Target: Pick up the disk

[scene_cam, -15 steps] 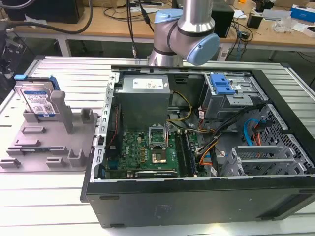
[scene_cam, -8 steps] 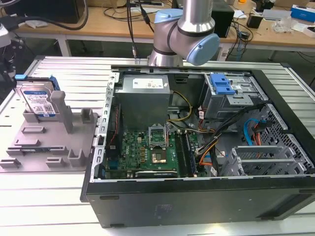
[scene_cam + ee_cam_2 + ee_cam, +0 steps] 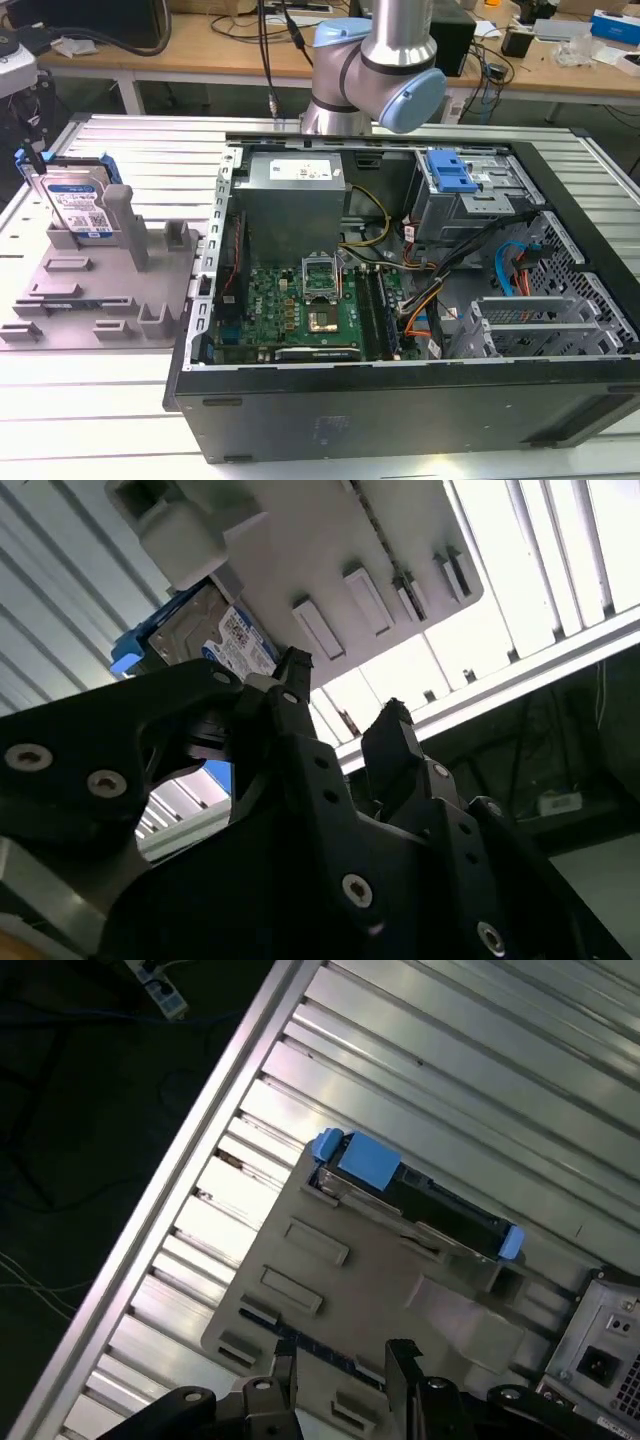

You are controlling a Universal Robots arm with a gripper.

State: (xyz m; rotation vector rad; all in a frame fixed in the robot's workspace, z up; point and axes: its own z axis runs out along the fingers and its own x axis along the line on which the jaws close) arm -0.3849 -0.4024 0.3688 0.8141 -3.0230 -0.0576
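On the exterior view's left, the disk (image 3: pixel 75 205) stands upright on its edge in a slot at the back of the grey fixture (image 3: pixel 100 300), which lies flat on the ribbed metal desk (image 3: pixel 140 140). Its long axis seems to point up, its labelled broad face is turned to that camera, and the blue rails run along its two upright sides. Just beside the fixture, toward the exterior view's right, sits an open computer case (image 3: pixel 400 410), and behind the case rises the arm (image 3: pixel 385 60). In the first wrist view the disk (image 3: pixel 440 1210) shows as a narrow dark strip with a blue piece at each end. In both wrist views the gripper (image 3: pixel 343 1370) (image 3: pixel 345 720) has its fingers spread apart with nothing between them, well apart from the disk (image 3: pixel 215 635).
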